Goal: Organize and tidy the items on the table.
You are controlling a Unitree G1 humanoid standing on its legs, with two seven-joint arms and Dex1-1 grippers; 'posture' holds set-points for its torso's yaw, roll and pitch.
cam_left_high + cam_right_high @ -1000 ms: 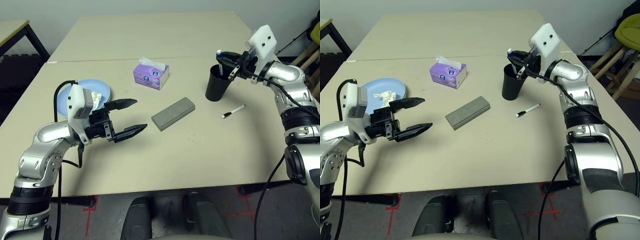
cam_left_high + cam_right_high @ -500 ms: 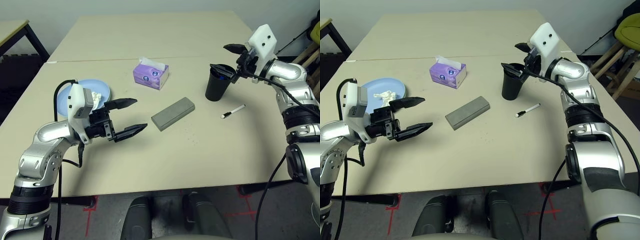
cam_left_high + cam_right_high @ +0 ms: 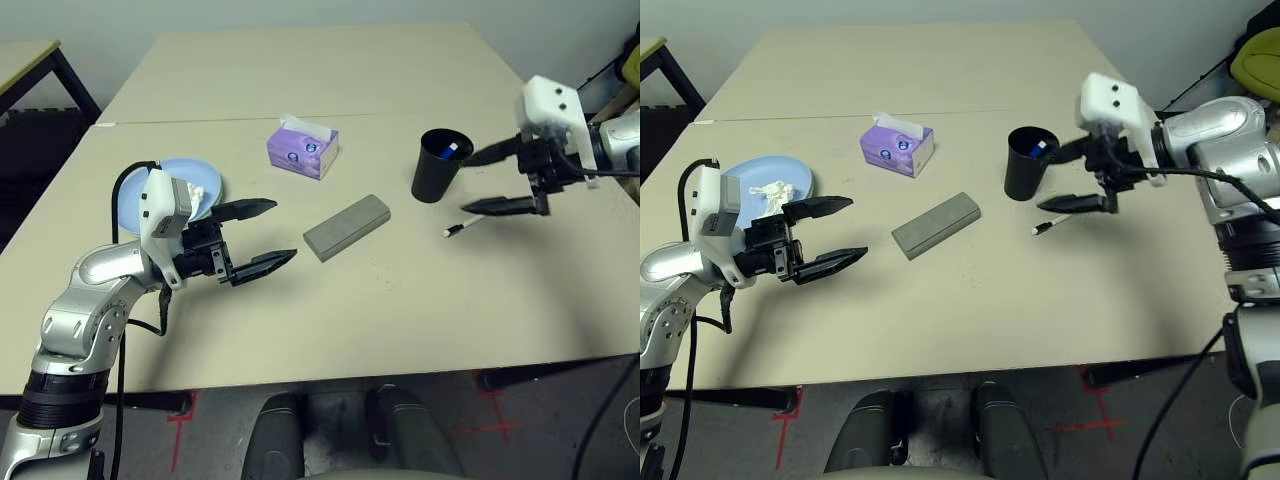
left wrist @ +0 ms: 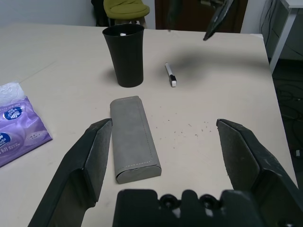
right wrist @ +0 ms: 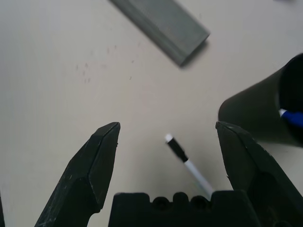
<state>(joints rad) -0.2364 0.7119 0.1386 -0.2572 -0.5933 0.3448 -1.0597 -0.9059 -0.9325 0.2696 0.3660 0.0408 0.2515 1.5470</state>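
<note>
A slim white pen (image 3: 1054,221) with a black cap lies flat on the pale beige bench (image 3: 970,300), just right of the upright black cup (image 3: 1029,163), which holds a blue-and-white pen (image 3: 1040,148). The right gripper (image 3: 1068,178) hangs over the loose pen with its jaws wide apart and empty, the pen below the gap between them and untouched. The left gripper (image 3: 840,231) hovers at the near left, jaws also spread and empty, facing the grey oblong glasses case (image 3: 935,224) mid-bench.

Even bright light, soft shadows, wrist-cam slightly blurry.
</note>
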